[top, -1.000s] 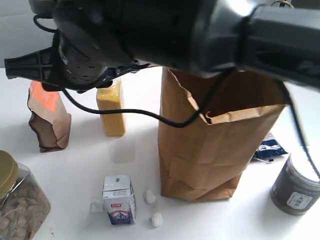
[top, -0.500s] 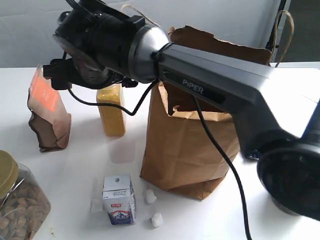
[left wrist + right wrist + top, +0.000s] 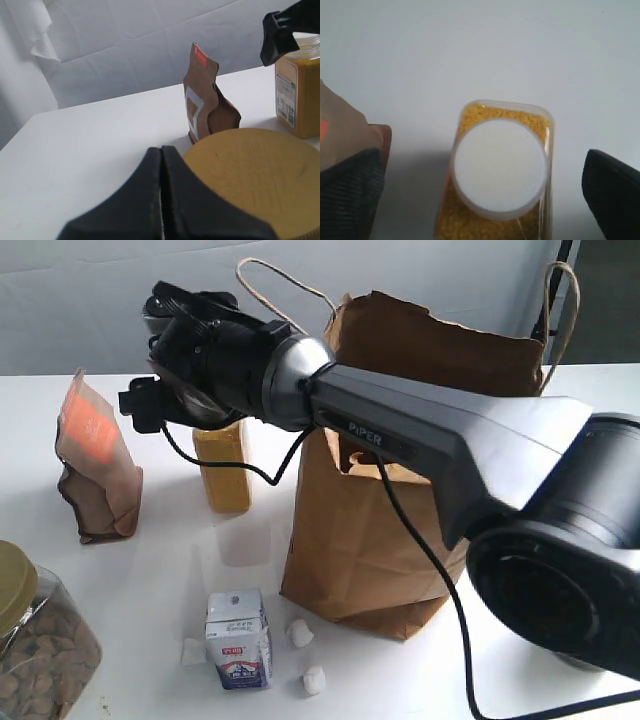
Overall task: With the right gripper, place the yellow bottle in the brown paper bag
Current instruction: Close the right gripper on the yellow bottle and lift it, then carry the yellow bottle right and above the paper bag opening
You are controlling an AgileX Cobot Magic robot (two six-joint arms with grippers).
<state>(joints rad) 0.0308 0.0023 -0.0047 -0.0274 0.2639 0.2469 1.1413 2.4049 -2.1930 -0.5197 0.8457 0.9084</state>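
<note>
The yellow bottle (image 3: 225, 470) stands upright on the white table, left of the brown paper bag (image 3: 400, 490). My right gripper (image 3: 195, 412) hangs directly over it, open. In the right wrist view the white cap (image 3: 499, 166) lies between the two black fingers (image 3: 350, 195), which stand wide apart on either side of it without touching. The left wrist view shows the bottle (image 3: 300, 95) with one right finger (image 3: 280, 30) beside its top. My left gripper (image 3: 161, 150) is shut with nothing in it, next to the jar's olive lid (image 3: 255, 175).
A small brown pouch with an orange label (image 3: 95, 465) stands left of the bottle. The large jar (image 3: 30, 640) fills the near left corner. A small milk carton (image 3: 238, 640) and two white lumps (image 3: 300, 632) lie in front of the bag.
The right arm has swung away from the camera and come down over the yellow bottle. The bag sits a little further left than one second ago.
</note>
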